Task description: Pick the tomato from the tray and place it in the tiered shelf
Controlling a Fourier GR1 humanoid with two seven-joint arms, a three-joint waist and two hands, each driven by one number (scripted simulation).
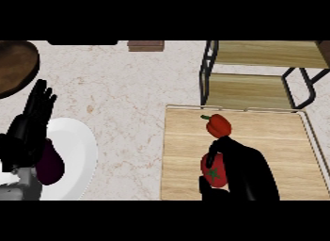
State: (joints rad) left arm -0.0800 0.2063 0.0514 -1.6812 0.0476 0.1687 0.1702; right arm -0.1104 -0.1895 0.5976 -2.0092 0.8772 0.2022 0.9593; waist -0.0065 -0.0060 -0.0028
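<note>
Your right hand [247, 174] is curled round the tomato [215, 173]. Fingers wrap over its top and far side, the thumb comes in from below, and the red skin with its green star-shaped stem scar shows through on the side facing away from the palm. The tomato sits inside the hand, over the tray [278, 141]. Whether it rests on the wood or is lifted clear of it you cannot tell from this angle.

Treat the tomato as light, round and smooth-skinned, and most likely soft under pressure. It could roll or slide within the hand, and a pinch at one spot might bruise it. The safest hold is probably round its widest part, with fingers and thumb on opposite sides, which looks close to what you have now.

Just beyond your fingertips lies a red pepper [219, 124], near the tomato but apart from it. You will likely want to rise before travelling so the fingers do not brush it.

The shelf [264, 89] stands further ahead of the hand and a little toward its outer side, past the tray's far rim. Its black frame posts flank the wooden tiers.

Your left hand [32, 122] rests open with fingers up, well off to the other side, above a white plate [81, 155] that holds an eggplant [51, 164].
</note>
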